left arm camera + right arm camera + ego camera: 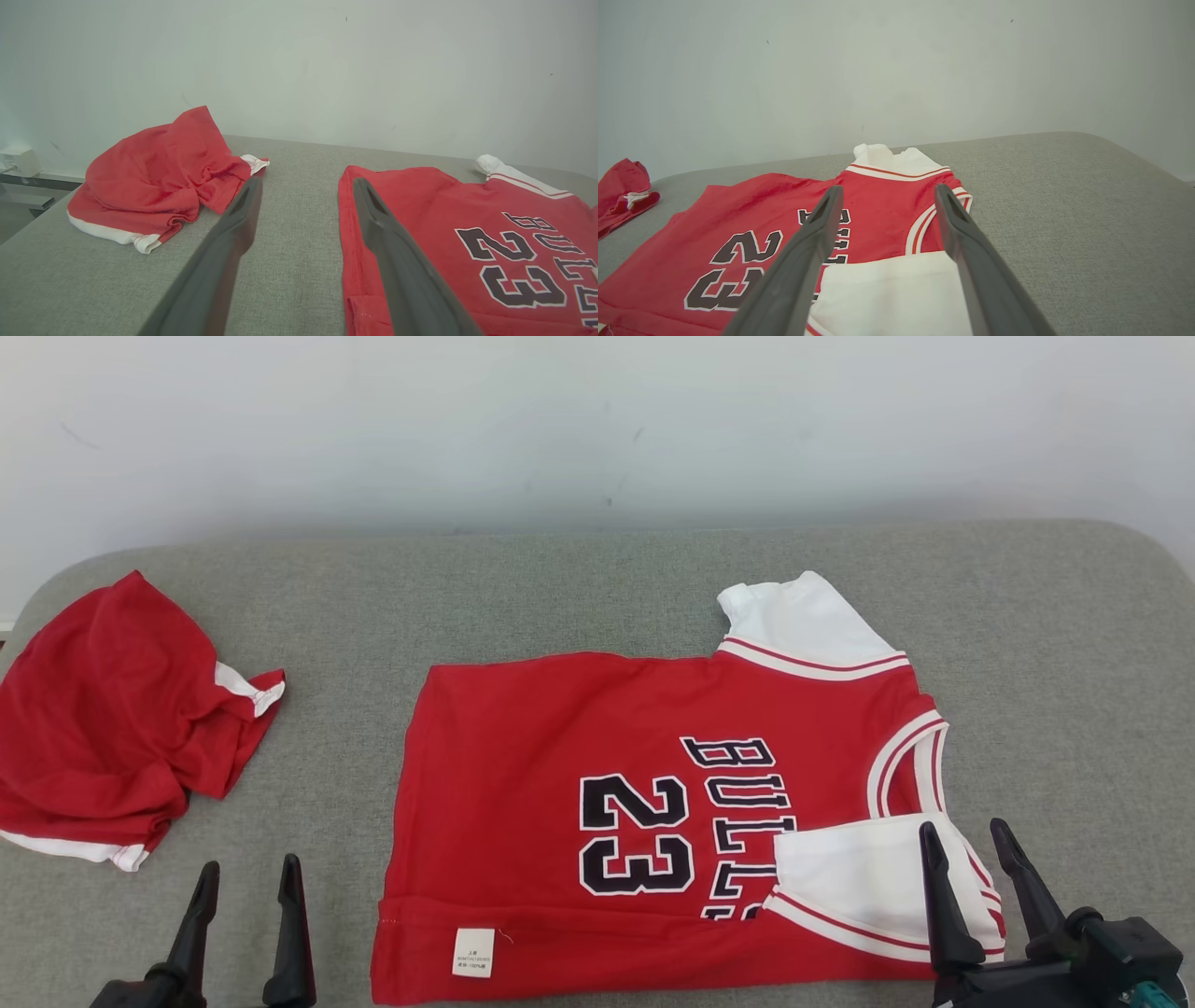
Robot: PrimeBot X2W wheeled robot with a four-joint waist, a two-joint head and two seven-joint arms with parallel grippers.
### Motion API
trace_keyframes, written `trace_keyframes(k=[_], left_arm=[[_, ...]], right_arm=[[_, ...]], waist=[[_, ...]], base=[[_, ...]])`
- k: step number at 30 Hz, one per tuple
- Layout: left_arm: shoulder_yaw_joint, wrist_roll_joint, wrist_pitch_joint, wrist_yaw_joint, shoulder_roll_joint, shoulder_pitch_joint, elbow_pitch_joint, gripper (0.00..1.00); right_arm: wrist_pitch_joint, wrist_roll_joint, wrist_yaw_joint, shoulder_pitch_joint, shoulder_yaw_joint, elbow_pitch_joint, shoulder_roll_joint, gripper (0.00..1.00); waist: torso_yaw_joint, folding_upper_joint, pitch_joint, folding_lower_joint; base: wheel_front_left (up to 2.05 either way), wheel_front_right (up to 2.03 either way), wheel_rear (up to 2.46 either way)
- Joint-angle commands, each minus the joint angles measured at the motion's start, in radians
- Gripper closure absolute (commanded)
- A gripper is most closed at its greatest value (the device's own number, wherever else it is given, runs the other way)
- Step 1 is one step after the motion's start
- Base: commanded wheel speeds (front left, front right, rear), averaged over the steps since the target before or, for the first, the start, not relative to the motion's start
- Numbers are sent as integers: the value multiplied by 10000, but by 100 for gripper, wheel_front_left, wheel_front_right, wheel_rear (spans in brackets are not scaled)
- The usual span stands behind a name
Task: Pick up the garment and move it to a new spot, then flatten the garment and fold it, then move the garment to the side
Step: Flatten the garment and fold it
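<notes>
The garment (579,747) is a red jersey with white sleeves and black "BULLS 23" lettering. It lies flat on the grey cushion, neck to the right, its near sleeve (859,877) folded onto the chest. My right gripper (966,835) is open above that folded sleeve, holding nothing; in the right wrist view its fingers (803,252) frame the jersey (752,205). My left gripper (247,875) is open over bare cushion, just left of the jersey's hem (355,219); in the left wrist view it (306,186) points between the two cloths.
A crumpled pair of red shorts (112,709) with white trim lies at the cushion's left end, also seen as shorts (159,177) in the left wrist view. The grey cushion (597,588) rounds off at both ends. A pale wall (597,420) stands right behind it.
</notes>
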Motion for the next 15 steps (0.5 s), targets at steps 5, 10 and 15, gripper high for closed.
trace_keyframes(k=[5, 10, 15], left_arm=[[-44, 63, -5, -184, -55, -397, 229, 0], [-239, -77, -5, -332, 245, -1461, 476, 0], [-566, -569, 591, -466, 947, -3246, 1094, 0]], right_arm=[[34, -106, -27, -317, 59, 145, -138, 0], [362, 40, -27, -1309, 111, 296, -570, 0], [1093, 258, -27, -2960, 153, 628, -1142, 0]], waist=[[-37, 0, 178, 1], [-106, 0, 573, 1], [-175, 0, 1266, 1]], base=[[0, 0, 0], [0, 0, 0], [0, 0, 0]])
